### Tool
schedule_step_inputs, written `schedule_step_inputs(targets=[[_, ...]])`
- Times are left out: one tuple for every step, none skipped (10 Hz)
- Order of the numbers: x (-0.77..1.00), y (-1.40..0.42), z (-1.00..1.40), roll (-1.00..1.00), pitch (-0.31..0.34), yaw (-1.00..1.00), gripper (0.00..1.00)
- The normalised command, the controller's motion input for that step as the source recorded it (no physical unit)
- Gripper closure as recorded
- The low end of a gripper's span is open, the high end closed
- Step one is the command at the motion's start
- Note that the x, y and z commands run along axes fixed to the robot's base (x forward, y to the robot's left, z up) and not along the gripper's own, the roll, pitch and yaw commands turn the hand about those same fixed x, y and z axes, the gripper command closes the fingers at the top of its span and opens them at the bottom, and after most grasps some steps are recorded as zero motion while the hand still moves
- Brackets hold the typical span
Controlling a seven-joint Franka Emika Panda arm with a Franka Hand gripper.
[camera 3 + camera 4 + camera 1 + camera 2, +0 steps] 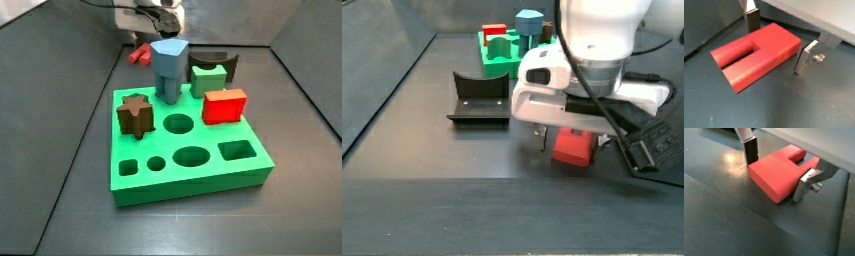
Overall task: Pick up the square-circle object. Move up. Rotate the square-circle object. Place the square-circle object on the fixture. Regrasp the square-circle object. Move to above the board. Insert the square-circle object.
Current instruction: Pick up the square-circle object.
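The square-circle object (754,55) is a dull-red peg lying flat on the dark floor, with its square block toward the fingers and its two prongs pointing away. It also shows in the other wrist view (777,175) and in both side views (138,55) (575,147). My gripper (776,47) (775,178) is low over it, open, with one finger on each side of the square block. The far finger (752,22) stands a little apart; the near finger (803,188) is at the block's side. The dark fixture (478,100) stands on the floor left of the gripper. The green board (187,150) lies apart.
On the board stand a blue prism (168,65), a dark brown star peg (134,113), a bright red cube (225,105) and a green piece (209,78). Grey walls enclose the floor. The arm's white body (596,60) hides the floor behind the peg.
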Motion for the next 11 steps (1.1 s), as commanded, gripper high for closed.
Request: schedule_step_inputs(targets=[[0.0, 0.0, 0.02, 0.0, 0.0, 0.0, 0.0], [0.0, 0.0, 0.0, 0.0, 0.0, 0.0, 0.0], [0.0, 0.0, 0.0, 0.0, 0.0, 0.0, 1.0], [0.0, 0.0, 0.0, 0.0, 0.0, 0.0, 1.0], [0.0, 0.0, 0.0, 0.0, 0.0, 0.0, 1.0], [0.0, 0.0, 0.0, 0.0, 0.0, 0.0, 1.0], [0.0, 0.0, 0.0, 0.0, 0.0, 0.0, 1.0], [0.0, 0.0, 0.0, 0.0, 0.0, 0.0, 1.0], [0.0, 0.0, 0.0, 0.0, 0.0, 0.0, 1.0], [0.0, 0.0, 0.0, 0.0, 0.0, 0.0, 1.0], [0.0, 0.0, 0.0, 0.0, 0.0, 0.0, 1.0]])
